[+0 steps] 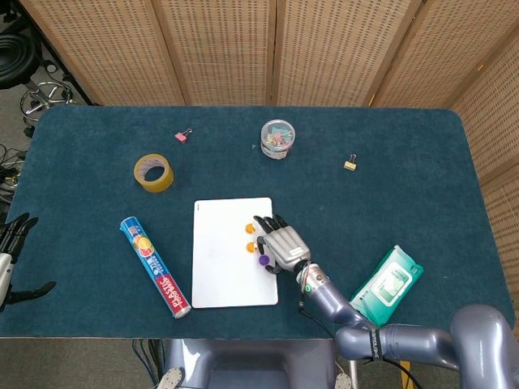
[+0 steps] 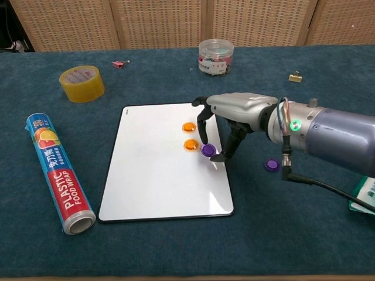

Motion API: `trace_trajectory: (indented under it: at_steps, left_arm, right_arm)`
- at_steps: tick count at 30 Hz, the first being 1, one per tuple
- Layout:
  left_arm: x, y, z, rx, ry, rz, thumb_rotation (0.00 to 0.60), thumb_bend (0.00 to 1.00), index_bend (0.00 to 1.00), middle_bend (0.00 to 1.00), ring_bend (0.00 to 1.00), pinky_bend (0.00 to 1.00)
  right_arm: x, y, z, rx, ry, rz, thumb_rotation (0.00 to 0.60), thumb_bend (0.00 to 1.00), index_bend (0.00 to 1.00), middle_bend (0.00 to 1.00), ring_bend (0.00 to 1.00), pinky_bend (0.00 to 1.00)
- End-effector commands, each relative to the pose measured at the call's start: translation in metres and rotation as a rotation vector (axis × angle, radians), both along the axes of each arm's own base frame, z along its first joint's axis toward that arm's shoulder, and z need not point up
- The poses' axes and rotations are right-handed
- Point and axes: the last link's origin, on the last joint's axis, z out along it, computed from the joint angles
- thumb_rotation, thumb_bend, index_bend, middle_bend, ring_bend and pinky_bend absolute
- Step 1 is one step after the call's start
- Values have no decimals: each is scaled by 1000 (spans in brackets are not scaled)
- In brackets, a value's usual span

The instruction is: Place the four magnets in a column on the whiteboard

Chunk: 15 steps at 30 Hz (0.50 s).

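Over the right half of the whiteboard (image 2: 158, 170), near the middle of the chest view, the right hand (image 2: 231, 120) reaches in from the right with its fingers (image 2: 202, 126) arched downward, pinching a purple magnet (image 2: 207, 150) between fingertips just above or on the board surface; contact with the board cannot be told. Two orange magnets sit on the board, the upper one (image 2: 188, 126) directly above the lower one (image 2: 190, 144), and the held purple magnet lies just right of and slightly below the lower orange one. A second purple magnet (image 2: 270, 164) rests on the blue counter (image 2: 176, 246) to the right of the board, below the forearm and well apart from the fingers. Along the left of the frame lies a roll of food wrap (image 2: 58, 175), and above it a roll of yellow tape (image 2: 82, 83). At the top edge stand a clear jar of clips (image 2: 215, 57), a pink binder clip (image 2: 119, 64) to its left and a gold binder clip (image 2: 295, 76) to its right. A green pack of wipes (image 1: 389, 284) lies at lower right in the head view. The left hand (image 1: 10, 243) shows at the far left edge of the head view, off the counter, fingers apart and holding nothing.
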Motion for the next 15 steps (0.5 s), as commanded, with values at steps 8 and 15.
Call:
trace_trajectory:
  at_steps: [8,15]
  left_arm:
    - [-1,0,4,4,-14,-2,600,0,0,0,0,0]
    - [-1,-1,4,1,-16,-2,600,0,0,0,0,0]
  right_arm:
    - [24,4,-21,14,8,12,600,306,594,0,0,0]
    - [22,5,-25,16,25,9,600,317,595,0,0,0]
